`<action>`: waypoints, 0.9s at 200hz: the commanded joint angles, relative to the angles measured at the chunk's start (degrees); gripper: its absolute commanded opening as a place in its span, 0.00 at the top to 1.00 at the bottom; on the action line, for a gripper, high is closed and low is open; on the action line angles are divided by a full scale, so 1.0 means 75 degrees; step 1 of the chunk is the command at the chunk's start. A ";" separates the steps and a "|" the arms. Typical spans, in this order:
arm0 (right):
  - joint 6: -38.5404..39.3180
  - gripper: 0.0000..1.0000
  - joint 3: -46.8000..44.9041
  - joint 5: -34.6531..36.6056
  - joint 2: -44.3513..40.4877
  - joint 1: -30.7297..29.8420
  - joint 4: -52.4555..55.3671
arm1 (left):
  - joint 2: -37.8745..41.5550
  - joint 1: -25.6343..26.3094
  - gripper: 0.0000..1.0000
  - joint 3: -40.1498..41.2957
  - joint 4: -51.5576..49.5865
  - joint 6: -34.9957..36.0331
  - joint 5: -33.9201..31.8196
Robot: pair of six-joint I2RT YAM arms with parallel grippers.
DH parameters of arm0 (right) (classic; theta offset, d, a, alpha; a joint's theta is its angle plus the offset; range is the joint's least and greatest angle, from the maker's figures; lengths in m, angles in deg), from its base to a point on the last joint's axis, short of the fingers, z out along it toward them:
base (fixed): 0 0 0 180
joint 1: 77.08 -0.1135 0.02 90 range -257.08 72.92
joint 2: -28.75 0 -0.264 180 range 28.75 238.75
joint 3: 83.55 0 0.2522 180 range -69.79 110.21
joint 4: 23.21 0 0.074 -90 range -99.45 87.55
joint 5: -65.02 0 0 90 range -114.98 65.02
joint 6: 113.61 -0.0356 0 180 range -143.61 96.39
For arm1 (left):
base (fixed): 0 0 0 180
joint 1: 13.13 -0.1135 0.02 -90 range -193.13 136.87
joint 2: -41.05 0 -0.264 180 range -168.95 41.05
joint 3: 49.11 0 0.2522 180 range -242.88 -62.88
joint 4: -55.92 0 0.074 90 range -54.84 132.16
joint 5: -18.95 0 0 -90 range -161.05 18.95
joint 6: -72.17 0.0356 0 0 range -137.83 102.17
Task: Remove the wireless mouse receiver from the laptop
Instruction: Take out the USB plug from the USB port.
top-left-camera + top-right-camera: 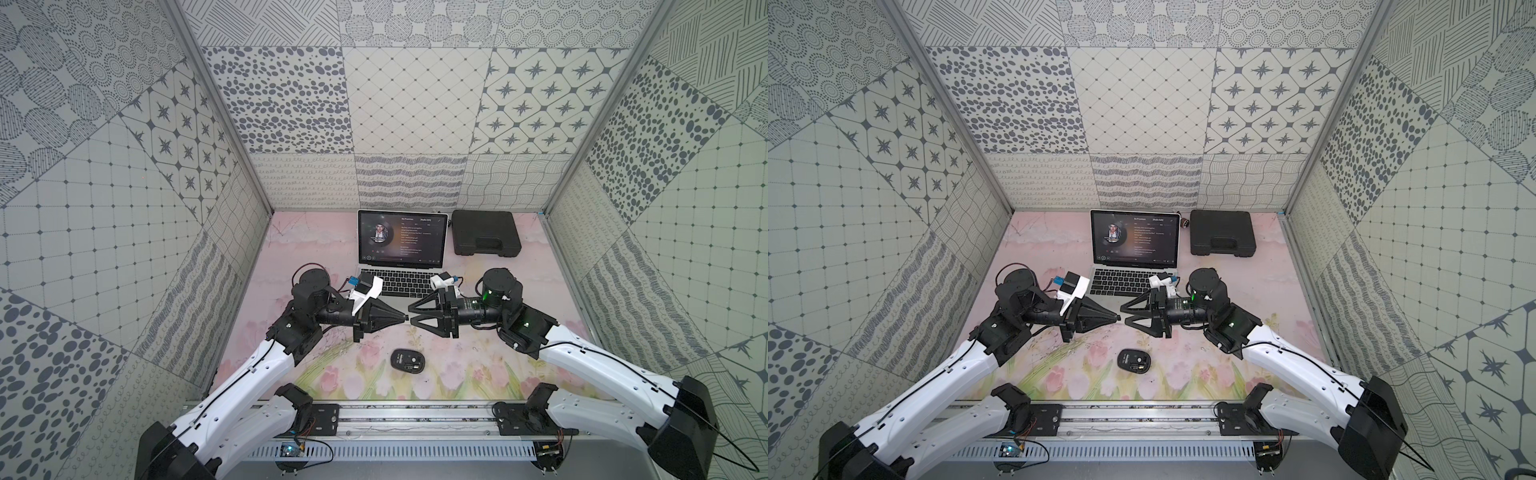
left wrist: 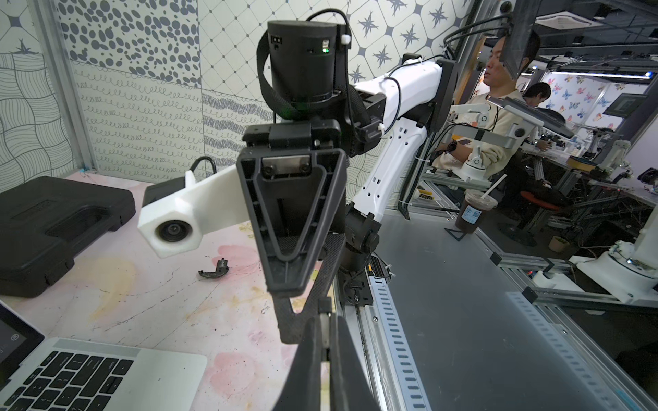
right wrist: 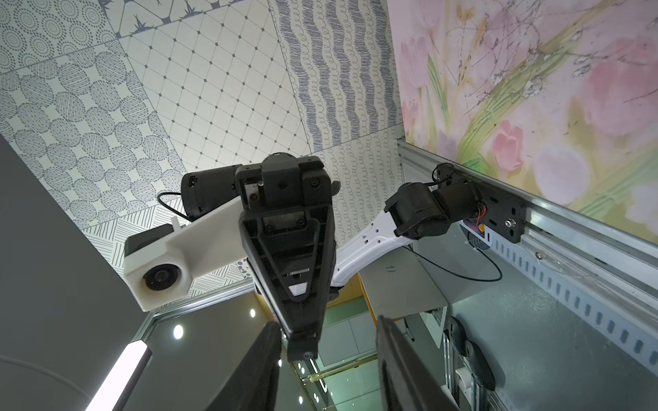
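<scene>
In both top views the two arms meet tip to tip at the centre of the frame, above the flowered table (image 1: 349, 374). The left gripper (image 1: 404, 318) is closed to a narrow point. In the left wrist view its fingers (image 2: 308, 359) pinch a small piece with a silvery body and a black end. This looks like the wireless mouse receiver (image 2: 323, 327), though in the top views it is too small to make out. It is held in the air, apart from the laptop (image 1: 399, 239) and just below the laptop's front edge in the frame.

The right gripper (image 1: 410, 316) has its jaws parted, one above and one below the left gripper's tip in the top views. In the right wrist view its fingers (image 3: 265, 363) flank that tip, with a plain gap on one side, and are not closed on anything.

The laptop stands open in the upper middle of the frame, its dark screen showing a round portrait and lines of text. A flat black toolbox (image 1: 486, 232) lies to its right, near the back wall. A black oval mouse (image 1: 407, 359) lies below the grippers in the frame, with an open compartment facing up. In the left wrist view a curved black shell piece (image 2: 213, 271) lies on the table near the toolbox
</scene>
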 commanded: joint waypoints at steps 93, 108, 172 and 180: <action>0.0029 0.64 0.0501 0.0296 0.0003 -0.0380 -0.0030 | -0.0012 0.0002 1.00 -0.0213 -0.0891 0.1079 0.0324; -0.0013 0.65 0.0452 0.0346 -0.0004 -0.0422 -0.0044 | -0.0026 -0.0003 1.00 -0.0218 -0.0888 0.1079 0.0324; -0.0037 0.73 0.0395 0.0448 -0.0029 -0.0457 -0.0044 | -0.0009 0.0003 1.00 -0.0243 -0.0980 0.1135 0.0183; -0.0043 0.74 0.0374 0.0464 -0.0011 -0.0452 -0.0064 | -0.0012 0.0003 1.00 -0.0246 -0.0985 0.1127 0.0216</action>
